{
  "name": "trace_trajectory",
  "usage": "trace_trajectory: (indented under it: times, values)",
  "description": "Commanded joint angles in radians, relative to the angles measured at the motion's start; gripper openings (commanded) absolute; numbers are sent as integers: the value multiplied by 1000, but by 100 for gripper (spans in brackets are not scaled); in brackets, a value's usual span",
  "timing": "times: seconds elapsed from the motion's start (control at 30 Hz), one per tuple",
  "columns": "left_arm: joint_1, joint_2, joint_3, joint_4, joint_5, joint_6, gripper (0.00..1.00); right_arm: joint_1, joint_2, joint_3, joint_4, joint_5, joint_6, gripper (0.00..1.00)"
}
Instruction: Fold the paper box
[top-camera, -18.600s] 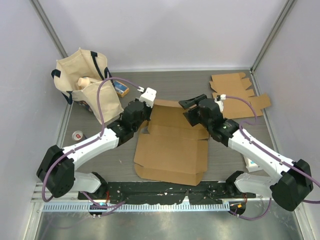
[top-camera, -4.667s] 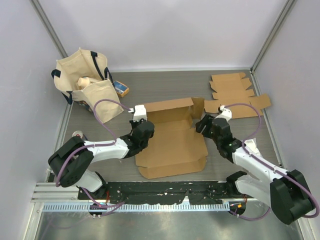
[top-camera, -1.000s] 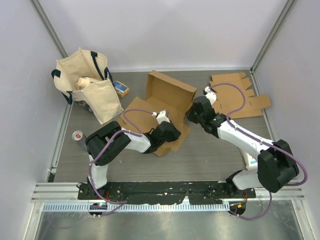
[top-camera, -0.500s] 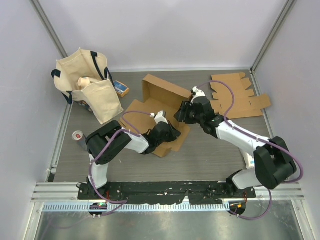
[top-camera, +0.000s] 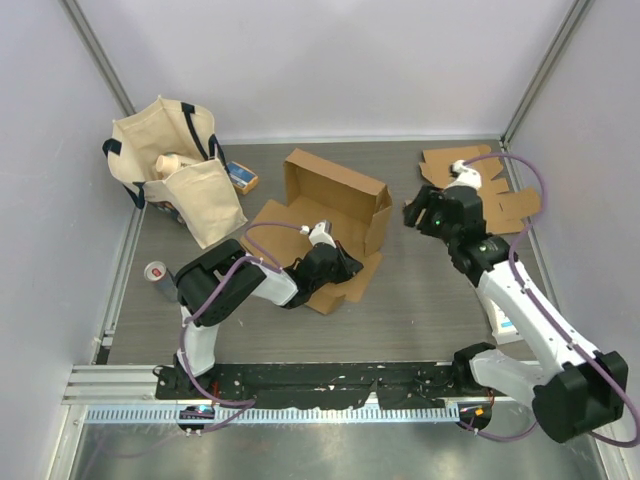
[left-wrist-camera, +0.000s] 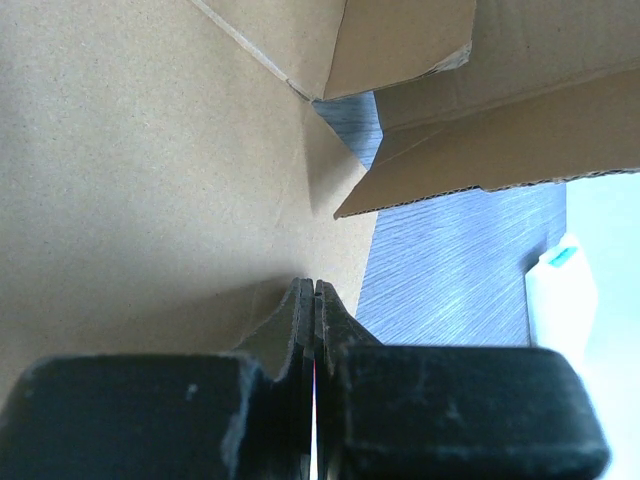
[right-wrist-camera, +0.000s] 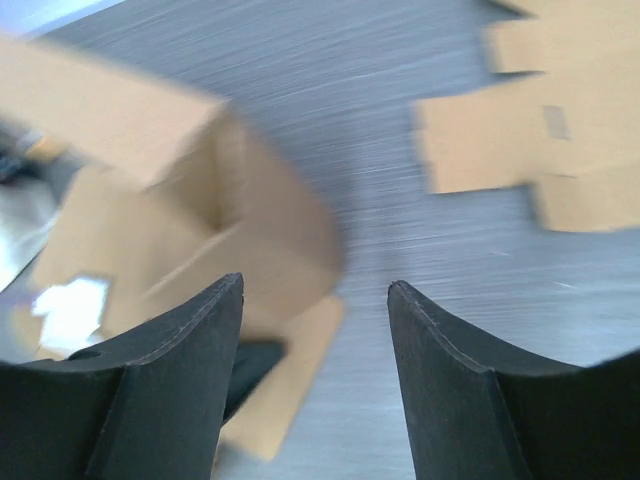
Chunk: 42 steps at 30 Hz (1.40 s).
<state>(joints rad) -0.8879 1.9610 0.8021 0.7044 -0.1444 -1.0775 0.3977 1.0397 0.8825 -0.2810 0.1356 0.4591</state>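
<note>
The brown paper box (top-camera: 335, 195) sits mid-table, its back wall and one side flap standing, its base flat. My left gripper (top-camera: 342, 266) is shut and empty, its tips resting on the box's base near the front right corner; the left wrist view shows the closed fingertips (left-wrist-camera: 315, 287) on the cardboard floor (left-wrist-camera: 150, 180), with a raised flap (left-wrist-camera: 480, 110) beyond. My right gripper (top-camera: 418, 214) is open and empty, held to the right of the box and apart from it. In the right wrist view the gripper (right-wrist-camera: 313, 290) is spread, with the blurred box (right-wrist-camera: 200, 220) to the left.
A beige tote bag (top-camera: 170, 165) and a small blue-orange carton (top-camera: 241, 178) stand at the back left. A can (top-camera: 155, 272) is at the left edge. Flat cardboard blanks (top-camera: 480, 190) lie at the back right, also in the right wrist view (right-wrist-camera: 540, 150). A white object (top-camera: 500, 325) lies right.
My right gripper has pulled away from the box's back wall to the right and is clear of it. The wall stays upright. My left gripper has moved down to the base.
</note>
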Motion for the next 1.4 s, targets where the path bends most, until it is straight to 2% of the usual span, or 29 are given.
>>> trace_trajectory:
  times: [0.0, 0.07, 0.17, 0.33, 0.4, 0.7, 0.83, 0.97, 1.13, 1.37]
  values:
    - [6, 38, 5, -57, 9, 8, 0, -209, 78, -59, -18, 79, -12, 61]
    - [6, 39, 6, -57, 19, 10, 0, -206, 141, -71, 46, 4, -69, 57]
    - [9, 35, 8, -60, 23, 14, 0, -207, 183, -130, 141, -69, -121, 58]
    - [9, 33, 3, -56, 29, 18, 0, -186, 192, -289, 530, -276, -217, 60]
    - [10, 32, -1, -49, 31, 17, 0, -160, 203, -332, 654, -300, -234, 61]
    - [10, 22, -6, -45, 35, 22, 0, -59, 319, -298, 853, -346, -326, 62]
    - [10, 16, -11, -42, 31, 24, 0, -16, 345, -315, 949, -306, -352, 61]
    - [10, 18, -14, -37, 31, 21, 0, 52, 388, -301, 1013, -197, -411, 61]
    - [10, 18, -14, -37, 29, 21, 0, 147, 460, -264, 1072, 133, -416, 62]
    - [10, 13, -17, -39, 22, 25, 0, 211, 560, -221, 1137, 467, -407, 62]
